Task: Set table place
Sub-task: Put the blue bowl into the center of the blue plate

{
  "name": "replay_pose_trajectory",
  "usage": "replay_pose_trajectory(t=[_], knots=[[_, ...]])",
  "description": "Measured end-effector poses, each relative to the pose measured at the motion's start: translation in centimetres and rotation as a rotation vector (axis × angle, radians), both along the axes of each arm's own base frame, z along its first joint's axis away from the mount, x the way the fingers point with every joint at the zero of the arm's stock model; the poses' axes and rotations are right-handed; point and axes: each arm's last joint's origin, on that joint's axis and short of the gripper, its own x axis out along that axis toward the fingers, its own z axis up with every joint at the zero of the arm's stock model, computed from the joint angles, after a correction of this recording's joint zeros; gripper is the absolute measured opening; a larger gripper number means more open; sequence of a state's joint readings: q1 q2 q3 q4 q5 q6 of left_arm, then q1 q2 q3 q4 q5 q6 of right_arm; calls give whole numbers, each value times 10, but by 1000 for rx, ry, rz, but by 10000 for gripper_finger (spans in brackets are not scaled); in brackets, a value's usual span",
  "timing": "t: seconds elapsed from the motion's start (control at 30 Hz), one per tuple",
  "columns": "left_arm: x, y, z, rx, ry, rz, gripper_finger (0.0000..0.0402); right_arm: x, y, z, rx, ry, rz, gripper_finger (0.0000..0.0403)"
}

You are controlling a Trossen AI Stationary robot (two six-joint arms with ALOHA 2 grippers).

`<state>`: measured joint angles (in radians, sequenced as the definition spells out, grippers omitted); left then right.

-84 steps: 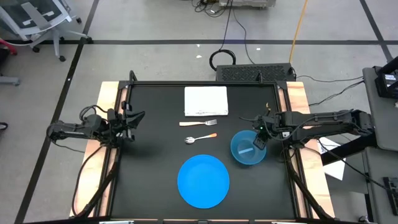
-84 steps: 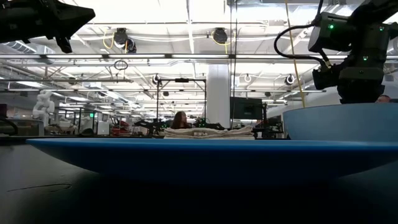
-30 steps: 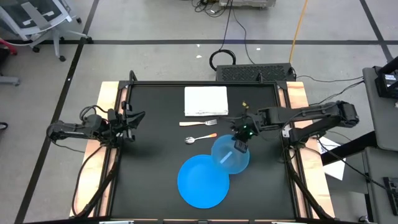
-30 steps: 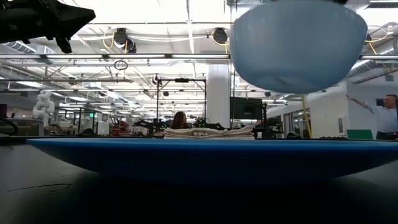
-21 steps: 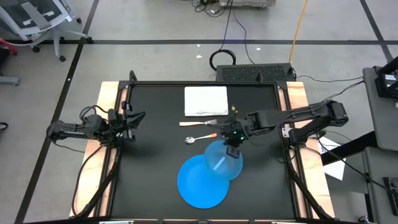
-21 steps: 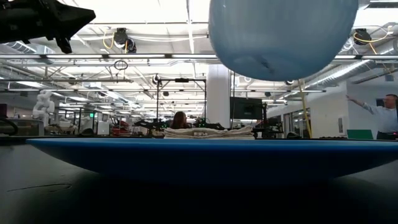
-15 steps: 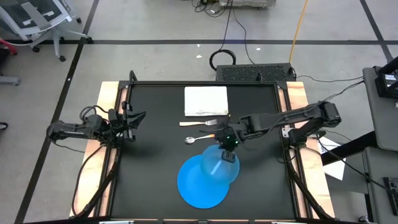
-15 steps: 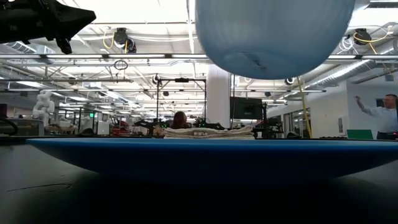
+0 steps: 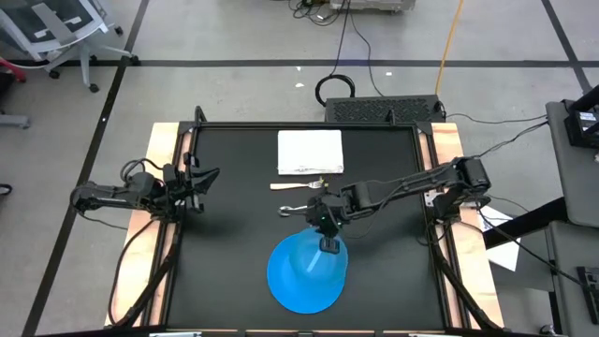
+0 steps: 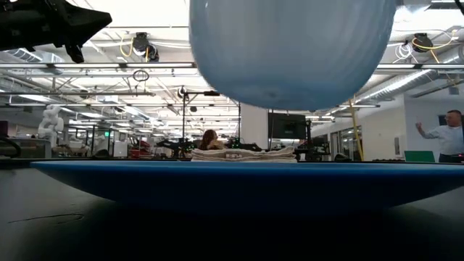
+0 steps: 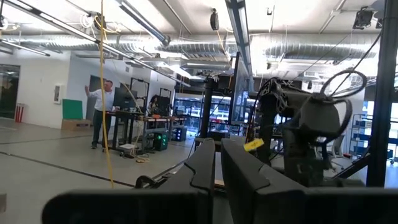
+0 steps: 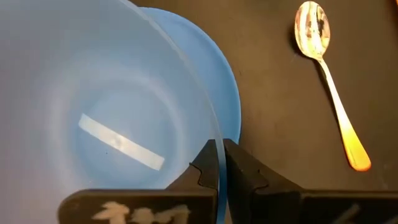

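One translucent blue bowl (image 9: 311,257) is hanging in the air over the one blue plate (image 9: 285,285), clear of it in the low view. The right gripper (image 12: 219,163) is pinching the bowl's rim between its two fingers. One orange-handled spoon (image 9: 301,207) and one fork (image 9: 299,184) are lying on the black table (image 9: 234,234) just beyond the plate, with one folded white cloth (image 9: 310,151) farther back. The left gripper (image 11: 216,163) is waiting at the table's left edge, its fingers pressed nearly together, holding nothing.

Overhead, tabletop-level, two wrist-mounted views
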<state>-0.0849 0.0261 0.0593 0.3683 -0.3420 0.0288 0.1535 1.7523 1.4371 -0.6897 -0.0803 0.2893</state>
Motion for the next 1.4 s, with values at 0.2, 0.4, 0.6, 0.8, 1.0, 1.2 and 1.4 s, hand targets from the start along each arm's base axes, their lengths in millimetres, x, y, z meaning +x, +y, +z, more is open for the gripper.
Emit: replay_pose_trajectory(t=[0.2, 0.4, 0.6, 0.8, 1.0, 1.2, 1.4], knots=[[0, 0, 0, 1, 1, 0, 31, 13, 2, -14, -2, -7, 14, 0], [0, 0, 0, 1, 2, 0, 31, 18, 10, -22, 1, -22, 32, 0], [0, 0, 0, 1, 3, 0, 31, 20, 25, -19, 9, -79, 68, 0], [0, 0, 0, 1, 5, 0, 31, 19, 34, -18, -3, -98, 83, 0], [0, 0, -1, 1, 6, 0, 31, 20, 31, -19, -37, -99, 55, 0], [0, 0, -1, 1, 7, 0, 31, 26, 30, -40, -42, -34, 35, 0], [0, 0, -1, 2, 14, 0, 31, 29, 25, -53, -40, 5, 13, 0]])
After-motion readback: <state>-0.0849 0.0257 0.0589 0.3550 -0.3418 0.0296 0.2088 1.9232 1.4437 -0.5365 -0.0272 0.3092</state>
